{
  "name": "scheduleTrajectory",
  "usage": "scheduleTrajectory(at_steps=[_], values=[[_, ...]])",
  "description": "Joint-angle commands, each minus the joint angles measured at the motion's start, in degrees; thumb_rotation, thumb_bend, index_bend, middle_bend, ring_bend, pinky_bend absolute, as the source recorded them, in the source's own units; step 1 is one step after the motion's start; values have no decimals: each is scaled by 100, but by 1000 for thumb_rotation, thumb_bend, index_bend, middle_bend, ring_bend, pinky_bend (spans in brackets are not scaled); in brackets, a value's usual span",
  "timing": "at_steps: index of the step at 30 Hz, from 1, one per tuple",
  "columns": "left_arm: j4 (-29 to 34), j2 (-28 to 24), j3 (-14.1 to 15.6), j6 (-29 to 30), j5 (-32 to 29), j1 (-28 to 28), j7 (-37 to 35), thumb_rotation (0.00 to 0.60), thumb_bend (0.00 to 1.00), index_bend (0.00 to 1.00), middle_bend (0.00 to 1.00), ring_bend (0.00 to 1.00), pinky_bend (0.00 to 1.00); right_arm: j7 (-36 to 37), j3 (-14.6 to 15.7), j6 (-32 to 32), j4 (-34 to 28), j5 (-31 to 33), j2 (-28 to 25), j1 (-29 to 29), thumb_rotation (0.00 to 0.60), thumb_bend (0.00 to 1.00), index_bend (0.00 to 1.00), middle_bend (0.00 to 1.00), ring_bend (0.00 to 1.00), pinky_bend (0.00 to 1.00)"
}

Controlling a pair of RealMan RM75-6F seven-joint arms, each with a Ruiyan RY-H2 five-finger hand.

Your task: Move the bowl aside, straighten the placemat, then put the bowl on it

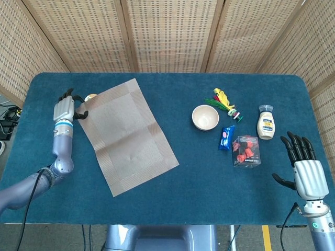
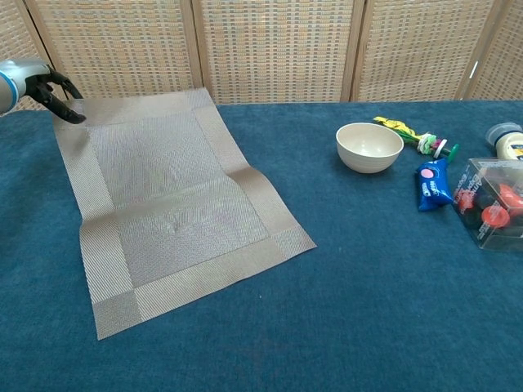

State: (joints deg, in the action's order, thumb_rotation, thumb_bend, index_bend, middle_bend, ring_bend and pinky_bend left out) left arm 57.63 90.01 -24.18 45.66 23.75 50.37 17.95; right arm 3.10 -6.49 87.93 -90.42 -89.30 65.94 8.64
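At the left of the frame, the left hand (image 1: 65,109) lets go of a corner of the placemat (image 1: 128,136), which lies crooked. The mat needs turning straight. The right hand (image 1: 305,171) waits, fingers spread.
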Motion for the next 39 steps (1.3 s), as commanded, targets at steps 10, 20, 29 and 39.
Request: scheduleTrajectory(at_steps=[10, 20, 29, 39], values=[[3225, -1653, 448, 2141, 1576, -1599, -502, 600, 0, 0, 0, 0, 0, -90, 57, 25, 21, -97, 20, -11, 600, 0, 29, 0, 0, 0], [5295, -3044, 1327, 3306, 2691, -2724, -62, 600, 0, 0, 0, 0, 0, -317, 157, -245, 130, -167, 61, 104, 600, 0, 28, 0, 0, 0], [5323, -2888, 2244, 4304, 4359, -3506, 134, 600, 0, 0, 0, 0, 0, -578, 209, -1363, 175, -729, 9, 995, 600, 0, 28, 0, 0, 0], [5116, -3119, 2302, 3938, 4700, -3553, -371, 600, 0, 0, 0, 0, 0, -353, -231, -3009, -65, -798, 334, 2524, 600, 0, 54, 0, 0, 0]])
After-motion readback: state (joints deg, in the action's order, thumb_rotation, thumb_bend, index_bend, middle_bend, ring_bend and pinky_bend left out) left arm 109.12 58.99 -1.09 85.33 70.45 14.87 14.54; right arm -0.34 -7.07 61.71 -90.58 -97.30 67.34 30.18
